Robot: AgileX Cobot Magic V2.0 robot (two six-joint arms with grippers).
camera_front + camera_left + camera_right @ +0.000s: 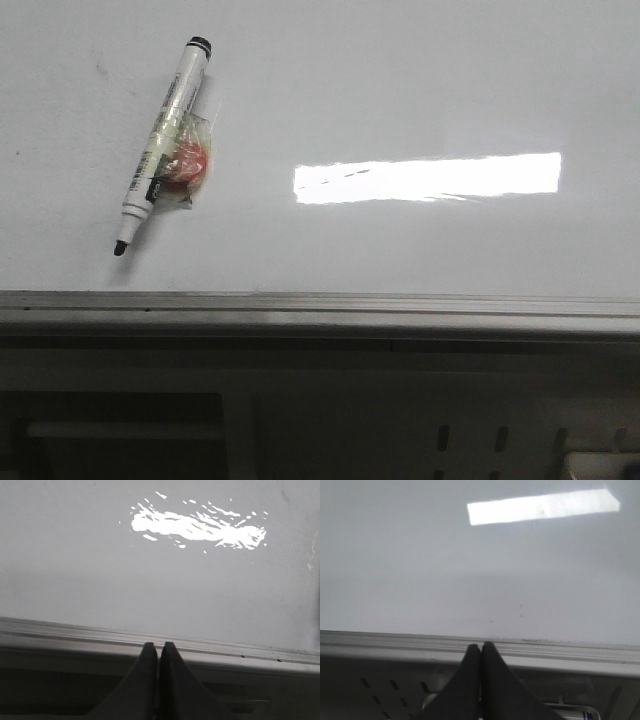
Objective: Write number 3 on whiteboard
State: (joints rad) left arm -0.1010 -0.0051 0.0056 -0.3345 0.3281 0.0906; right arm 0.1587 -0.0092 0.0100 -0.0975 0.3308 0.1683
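The whiteboard (420, 90) fills most of the front view, glossy white, with a grey metal edge rail (320, 305) along its near side. No number 3 shows on it. A white marker (160, 145) with a black uncapped tip lies on the board at the left, with a red and yellowish taped block stuck to its side. Neither gripper shows in the front view. My left gripper (157, 646) is shut and empty, over the rail. My right gripper (481, 646) is shut and empty, also over the rail.
A bright lamp reflection (428, 177) lies across the middle of the board. Below the rail is a grey slotted panel (500, 440), which also shows in the right wrist view (380, 695). Tiny dark specks (521, 611) mark the board near the rail.
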